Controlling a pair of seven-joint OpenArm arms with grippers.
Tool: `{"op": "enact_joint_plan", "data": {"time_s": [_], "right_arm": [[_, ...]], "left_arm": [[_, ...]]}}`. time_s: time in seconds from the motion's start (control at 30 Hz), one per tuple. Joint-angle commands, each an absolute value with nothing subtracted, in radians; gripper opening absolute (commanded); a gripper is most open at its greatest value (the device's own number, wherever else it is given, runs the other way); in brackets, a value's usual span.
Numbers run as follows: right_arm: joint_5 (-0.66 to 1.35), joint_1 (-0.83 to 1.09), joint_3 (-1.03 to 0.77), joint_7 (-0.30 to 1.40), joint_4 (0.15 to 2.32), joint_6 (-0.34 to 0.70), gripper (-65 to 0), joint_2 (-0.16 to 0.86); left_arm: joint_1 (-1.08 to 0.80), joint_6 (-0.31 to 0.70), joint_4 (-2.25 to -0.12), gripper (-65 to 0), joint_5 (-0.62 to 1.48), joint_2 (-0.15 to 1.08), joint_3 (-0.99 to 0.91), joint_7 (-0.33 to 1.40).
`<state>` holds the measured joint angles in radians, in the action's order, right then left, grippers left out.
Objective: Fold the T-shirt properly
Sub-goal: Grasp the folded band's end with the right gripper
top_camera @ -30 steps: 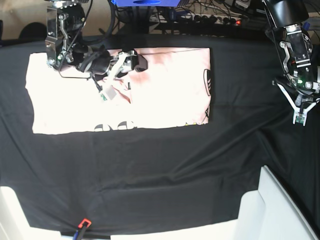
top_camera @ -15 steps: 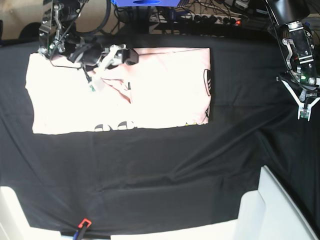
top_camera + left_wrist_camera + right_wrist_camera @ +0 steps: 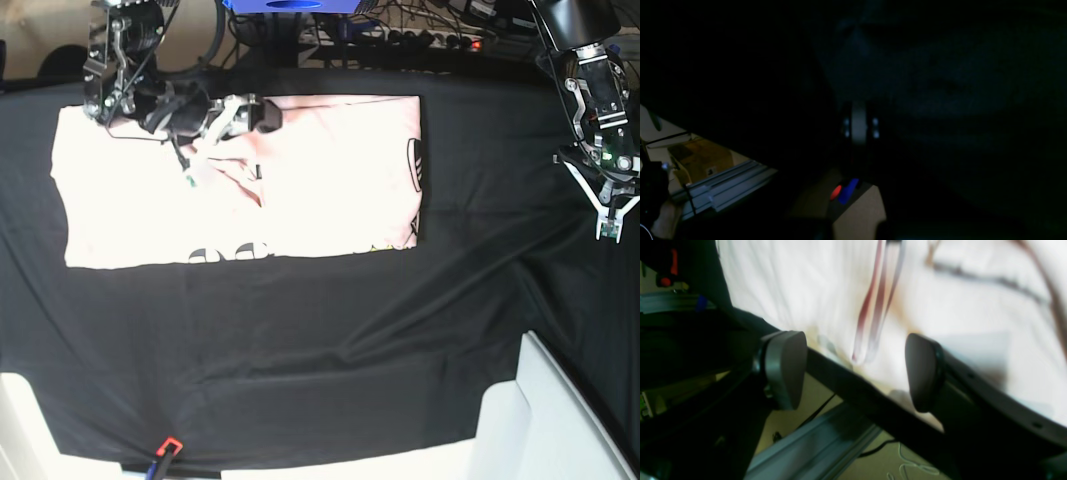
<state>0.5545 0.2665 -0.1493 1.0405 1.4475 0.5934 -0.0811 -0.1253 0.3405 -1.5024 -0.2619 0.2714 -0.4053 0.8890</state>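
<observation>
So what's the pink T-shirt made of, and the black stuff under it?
The pale pink short-sleeved T-shirt looks like soft knit fabric, probably cotton: it lies flat and limp, with gentle creases and a matte surface, and black print shows at its edges. The black table cloth beneath also looks like woven fabric, matte, with long wrinkles running across it. The exact fibre of either can't be told.

You are looking down on a table draped in a wrinkled black table cloth (image 3: 330,330), with pale floor (image 3: 330,466) showing past its near edge and a white panel (image 3: 545,420) rising at the near right. Along the far edge you have a tangle of cables and a power strip (image 3: 425,38) with a red light, plus a blue box (image 3: 290,5). Near left sits a small red and blue item (image 3: 165,450); an aluminium rail (image 3: 820,446) runs under the table's edge.
</observation>
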Motion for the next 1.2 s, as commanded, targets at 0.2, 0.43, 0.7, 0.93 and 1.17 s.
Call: {"op": "enact_joint_plan", "data": {"time_s": [0.2, 0.43, 0.7, 0.93, 1.17], "right_arm": [[0.576, 0.203, -0.148, 1.03, 1.392, 0.602, -21.8, -0.085], [0.576, 0.166, -0.148, 1.03, 1.307, 0.602, -49.0, -0.085], [0.576, 0.171, -0.15, 1.04, 1.297, 0.602, -64.7, -0.084], [0.576, 0.197, -0.156, 1.121, 1.376, 0.598, -64.7, -0.082], [0.57, 0.206, -0.156, 1.135, 1.42, 0.598, -64.7, -0.082]], "left_arm": [[-0.117, 0.331, -1.518, -65.0, -0.272, 0.289, -0.41, 0.88], [-0.117, 0.331, -1.518, -65.0, -0.272, 0.289, -0.41, 0.88], [-0.117, 0.331, -1.518, -65.0, -0.272, 0.289, -0.41, 0.88], [-0.117, 0.331, -1.518, -65.0, -0.272, 0.289, -0.41, 0.88], [-0.117, 0.331, -1.518, -65.0, -0.272, 0.286, -0.407, 0.88]]}}
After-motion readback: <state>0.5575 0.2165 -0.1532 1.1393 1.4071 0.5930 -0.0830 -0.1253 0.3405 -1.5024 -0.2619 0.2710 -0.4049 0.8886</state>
